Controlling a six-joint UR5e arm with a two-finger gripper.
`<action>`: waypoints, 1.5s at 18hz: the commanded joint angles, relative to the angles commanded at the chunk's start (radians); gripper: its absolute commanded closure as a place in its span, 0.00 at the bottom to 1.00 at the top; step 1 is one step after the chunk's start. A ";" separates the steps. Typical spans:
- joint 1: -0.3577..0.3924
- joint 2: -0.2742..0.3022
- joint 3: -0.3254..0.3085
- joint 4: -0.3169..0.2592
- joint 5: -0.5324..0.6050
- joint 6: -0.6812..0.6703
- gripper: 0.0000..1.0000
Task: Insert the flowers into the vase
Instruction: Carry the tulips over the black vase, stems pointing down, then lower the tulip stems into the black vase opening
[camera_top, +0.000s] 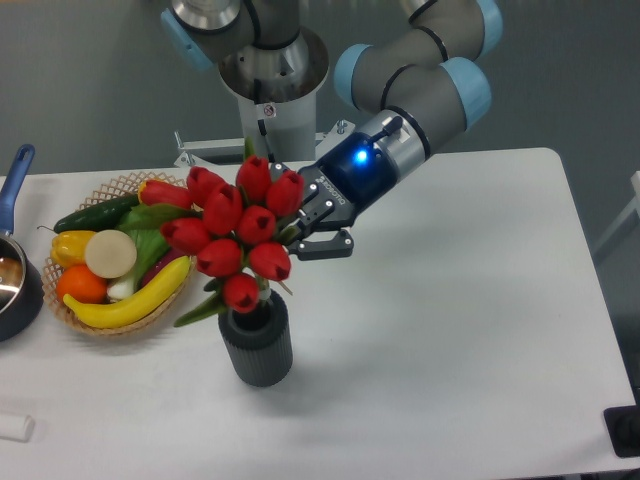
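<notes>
Pincer (300, 232) grips glossy flowers (232, 230) — over ribbed vase (257, 347).

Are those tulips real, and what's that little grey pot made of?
The flowers look artificial: uniform glossy red buds, likely plastic or coated fabric. The vase looks like matte dark grey plastic or rubber, judging by its fine ribs and dull surface; ceramic can't be ruled out.
</notes>
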 joint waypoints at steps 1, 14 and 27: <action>-0.006 -0.006 -0.002 0.000 0.000 0.022 0.96; -0.018 -0.077 -0.025 -0.002 0.011 0.060 0.96; -0.014 -0.133 -0.084 -0.002 0.014 0.151 0.88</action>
